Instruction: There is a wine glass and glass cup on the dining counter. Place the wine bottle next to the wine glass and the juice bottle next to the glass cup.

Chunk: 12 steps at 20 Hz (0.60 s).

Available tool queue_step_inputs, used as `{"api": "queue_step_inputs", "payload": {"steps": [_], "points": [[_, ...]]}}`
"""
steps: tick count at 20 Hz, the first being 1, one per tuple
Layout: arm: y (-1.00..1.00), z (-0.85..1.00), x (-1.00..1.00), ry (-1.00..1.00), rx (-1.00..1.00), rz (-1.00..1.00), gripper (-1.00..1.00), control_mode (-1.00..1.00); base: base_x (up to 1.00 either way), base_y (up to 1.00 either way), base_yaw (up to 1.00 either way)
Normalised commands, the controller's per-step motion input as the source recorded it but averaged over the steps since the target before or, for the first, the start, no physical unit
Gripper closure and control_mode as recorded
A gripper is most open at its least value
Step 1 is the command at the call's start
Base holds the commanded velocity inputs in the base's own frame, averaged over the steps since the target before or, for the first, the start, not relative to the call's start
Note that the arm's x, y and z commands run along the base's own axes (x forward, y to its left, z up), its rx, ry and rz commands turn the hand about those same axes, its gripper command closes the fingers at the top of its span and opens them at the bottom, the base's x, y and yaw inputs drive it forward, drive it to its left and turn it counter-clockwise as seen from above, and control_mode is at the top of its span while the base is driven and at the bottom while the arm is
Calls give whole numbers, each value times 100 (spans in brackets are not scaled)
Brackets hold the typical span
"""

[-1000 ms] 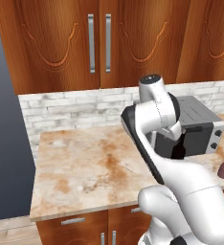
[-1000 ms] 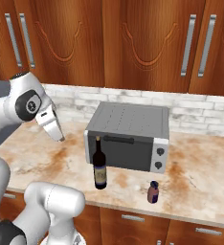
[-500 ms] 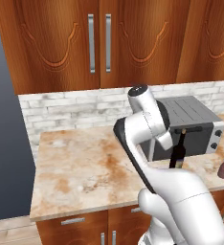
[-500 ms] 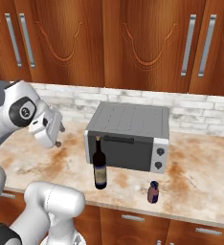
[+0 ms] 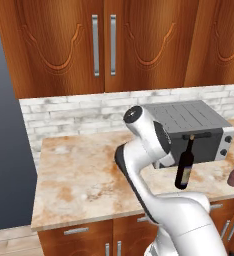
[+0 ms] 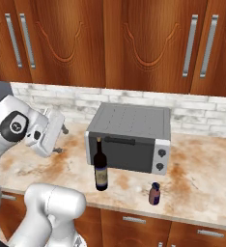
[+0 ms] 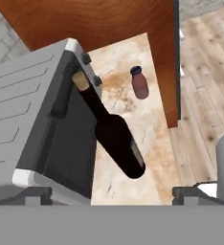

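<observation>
1. 1 wine bottle (image 6: 101,167) stands upright at lower centre of the right base view, on a marbled counter (image 6: 197,159), just in front of 1 grey toaster oven (image 6: 128,137); its label is too small to read.
2. 1 juice bottle (image 6: 154,193), squat and maroon with a dark cap, stands lower right of centre in the same view, to the right of the wine bottle and near the counter's front edge; no writing can be made out on it.
3. The claw (image 6: 58,140) hangs at left of the right base view, above the counter and well apart from both bottles, its fingers spread wide and holding nothing.
4. In the hand view, the wine bottle runs diagonally through the centre, with the juice bottle in the upper middle.
5. Wooden cabinets (image 5: 104,45) with 2 metal handles fill the top of the left base view.
</observation>
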Motion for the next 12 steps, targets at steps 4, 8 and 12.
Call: {"api": "queue_step_inputs", "payload": {"steps": [4,8,12], "points": [[-24,-14,-20,-12,0,-1,-100,-100,0,0,0],[-25,-12,-15,-8,3,0,-100,-100,0,0,0],[-27,-12,-11,-4,3,0,-100,-100,0,0,0]]}}
